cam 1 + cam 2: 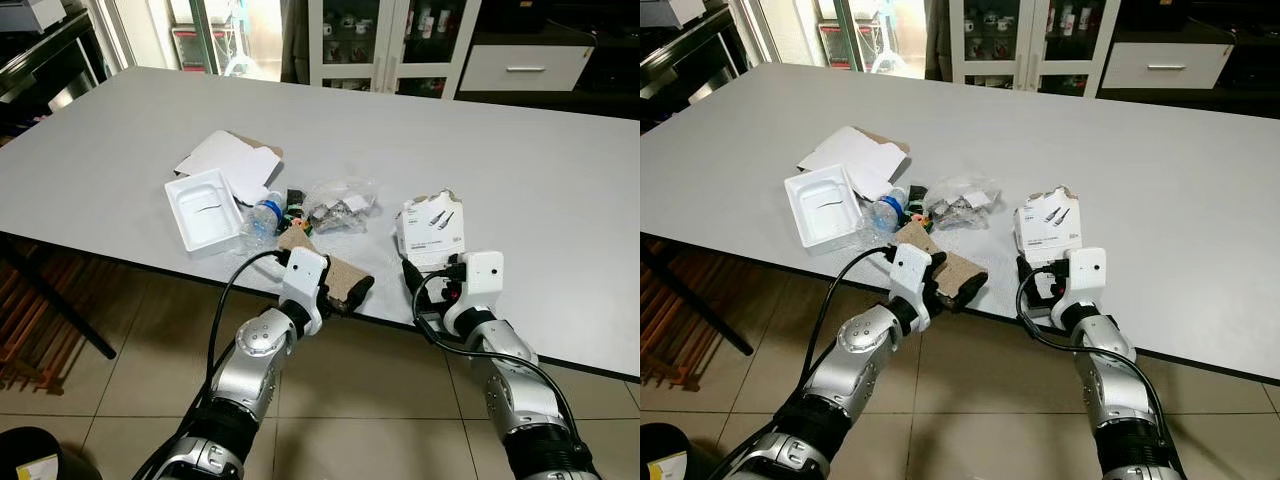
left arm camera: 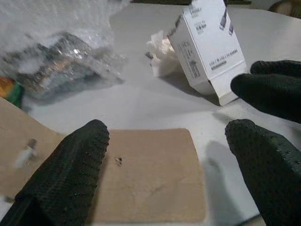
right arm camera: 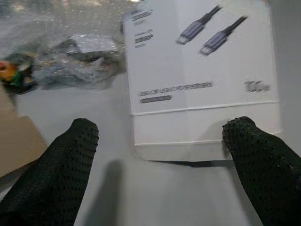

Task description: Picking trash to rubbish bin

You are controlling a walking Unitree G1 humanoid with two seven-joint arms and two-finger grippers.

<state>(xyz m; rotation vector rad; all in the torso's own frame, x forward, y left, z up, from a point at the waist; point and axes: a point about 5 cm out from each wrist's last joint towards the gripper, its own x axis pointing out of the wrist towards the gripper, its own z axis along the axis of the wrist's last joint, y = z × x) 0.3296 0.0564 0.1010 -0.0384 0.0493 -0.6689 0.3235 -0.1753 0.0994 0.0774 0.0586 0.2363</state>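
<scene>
Both arms are reaching at the near edge of the surface (image 1: 560,160) for trash, and the step looks like the grasp itself: each claw has to close on a thin piece without shoving it away. The left claw (image 2: 169,174) is spread wide, released, its two black fingers (image 2: 70,169) straddling the flat brown cardboard (image 2: 150,174) that lies just short of the surface's near edge. Since the cardboard lies flat, a good grip probably means sliding it a little over the edge so one finger can get under it, then pinching; pressing straight down would likely just skate over it. The right claw (image 3: 160,179) is open too, gripping nothing, its left finger to the left of, and its right finger in front of, the near end of the white cable box (image 3: 202,84), which lies just right of the cardboard, with the bubble wrap bundle (image 1: 338,205) beyond the cardboard and a small water bottle (image 1: 262,214), a white tray (image 1: 203,208) and folded white card (image 1: 228,155) further left of it. The box is light and torn at its far end, so a gentle squeeze across its width should do. Both forearms rise from below the edge, wrists level with the surface, fingers pointing forward over it.
</scene>
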